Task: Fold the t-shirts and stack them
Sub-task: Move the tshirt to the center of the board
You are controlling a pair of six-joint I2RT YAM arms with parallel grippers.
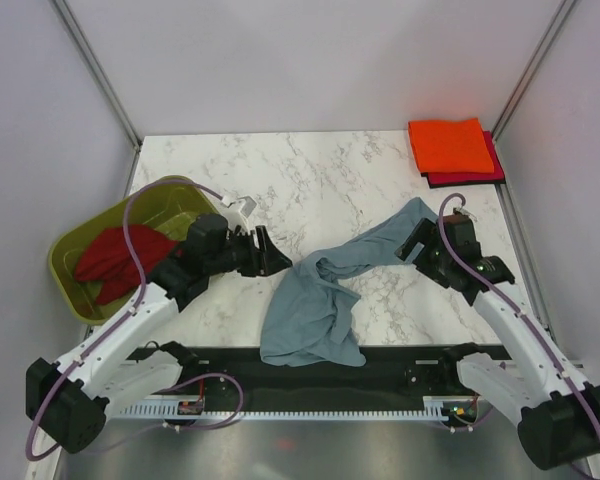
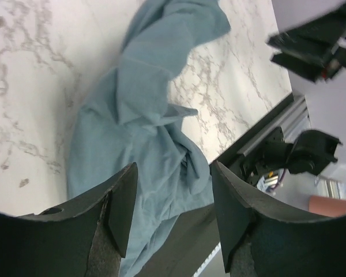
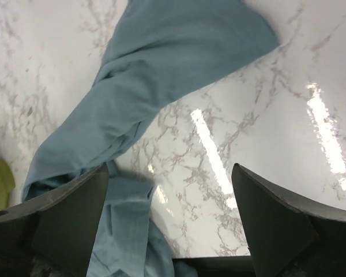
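**Item: blue shirt** (image 1: 325, 295). Soft, light, limp cloth, judged likely to sag and slide on the smooth marble and not at all fragile. It would keep no shape unless spread flat.
**Position:** it lay crumpled at the centre of the table (image 1: 320, 170). The bulk was bunched at the near edge, lapping onto the dark rail there, and a flatter tail ran out to the far right.
**Suggested hold:** pinch a hem or shoulder corner at each end, not the wadded middle, so it can be drawn out flat.

**Left gripper** (image 1: 278, 255). It stood just beside the bunched middle, on the shirt's left, and was not touching it. The jaws were spread, with nothing between them.

**Right gripper** (image 1: 417, 240). It hung at the shirt's far-right tail, and in the right wrist view the cloth lay below and ahead of it. The jaws were wide apart and held nothing.

**Other shirts:**
- The orange shirt (image 1: 447, 145) lay folded at the far right corner, on top of a folded red shirt (image 1: 495, 168).
- A dark red shirt (image 1: 120, 255) lay heaped in the tub (image 1: 70, 290) on the left.
- All three were well apart from both grippers' fingers.
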